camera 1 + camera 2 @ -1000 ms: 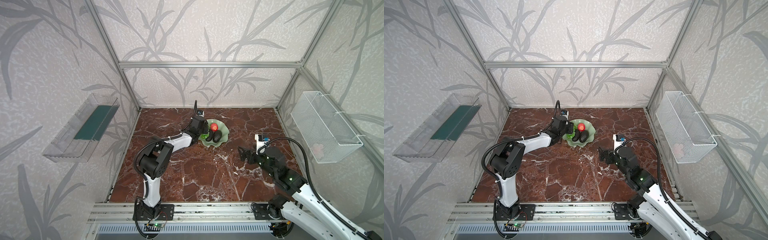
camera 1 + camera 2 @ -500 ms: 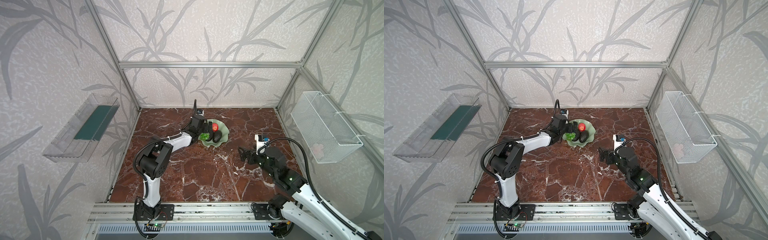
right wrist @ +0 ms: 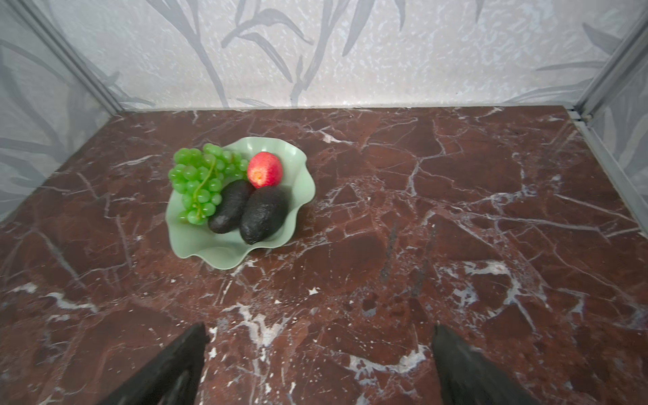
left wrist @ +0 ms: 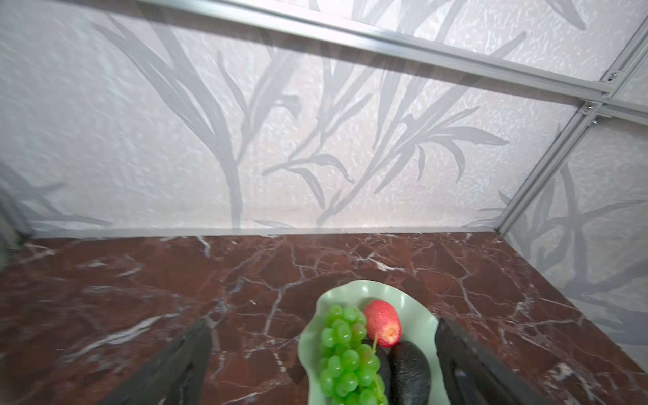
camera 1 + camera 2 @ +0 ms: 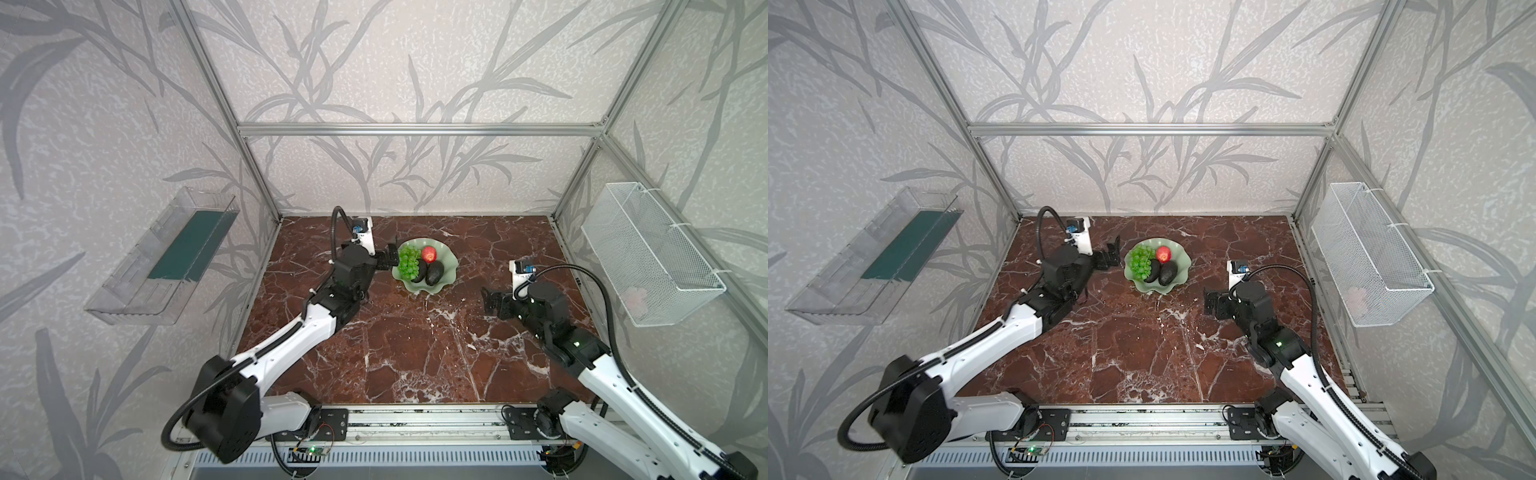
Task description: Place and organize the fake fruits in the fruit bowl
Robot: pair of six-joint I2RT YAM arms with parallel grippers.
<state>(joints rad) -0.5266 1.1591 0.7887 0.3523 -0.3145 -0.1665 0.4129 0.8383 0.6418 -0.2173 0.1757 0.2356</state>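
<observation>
The pale green fruit bowl (image 5: 451, 266) (image 5: 1185, 261) stands on the marble table near the back. Inside it lie the green grapes (image 5: 408, 262) (image 3: 201, 179), the red fruit (image 5: 429, 253) (image 4: 382, 328) and two dark avocados (image 5: 434, 273) (image 3: 231, 207) side by side. My left gripper (image 5: 388, 257) (image 4: 322, 328) is open just left of the bowl's rim, holding nothing, and its fingers straddle the bowl's near side in the left wrist view. My right gripper (image 5: 490, 301) (image 3: 319, 331) is open and empty over bare table, right of and nearer than the bowl.
A clear plastic tray (image 5: 166, 257) hangs on the left wall. On the right wall hangs a white wire basket (image 5: 652, 253). Aluminium frame posts and patterned walls close in the table on three sides.
My left gripper has opened, leaving the grapes in the bowl, and has drawn back a little to the left. The right arm has moved slightly toward the back.
</observation>
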